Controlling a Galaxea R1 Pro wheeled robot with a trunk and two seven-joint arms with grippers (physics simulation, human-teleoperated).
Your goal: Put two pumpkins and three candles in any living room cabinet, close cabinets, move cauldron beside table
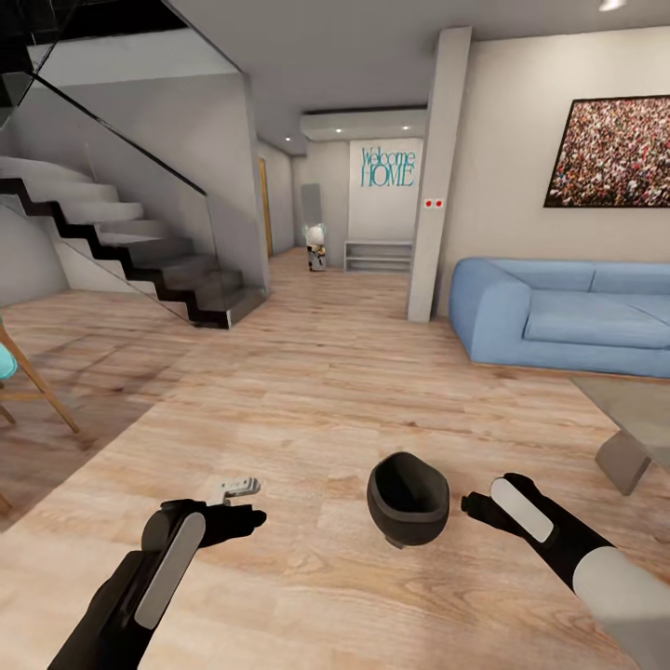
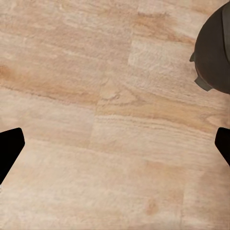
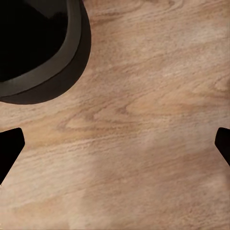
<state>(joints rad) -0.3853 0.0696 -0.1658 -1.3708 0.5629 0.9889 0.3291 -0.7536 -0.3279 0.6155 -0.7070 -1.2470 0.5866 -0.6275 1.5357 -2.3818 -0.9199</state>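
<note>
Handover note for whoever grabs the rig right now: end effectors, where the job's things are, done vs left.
Left end effector: open, empty, over bare plank floor.
Right end effector: open, empty, just beside the cauldron, not gripping it.
Cauldron: upright on the floor between both arms, well short of the table.
Table: one corner in head view, ahead-right, near the blue sofa.
Done: nothing can be confirmed from here.
Left: move the cauldron next to the table; find pumpkins, candles and cabinet, stow, close.

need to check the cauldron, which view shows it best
The head view: the whole cauldron sits on the floor between the arms, mouth visible. The right wrist view catches part of its rim and dark inside; the left wrist view just an outer edge.
</note>
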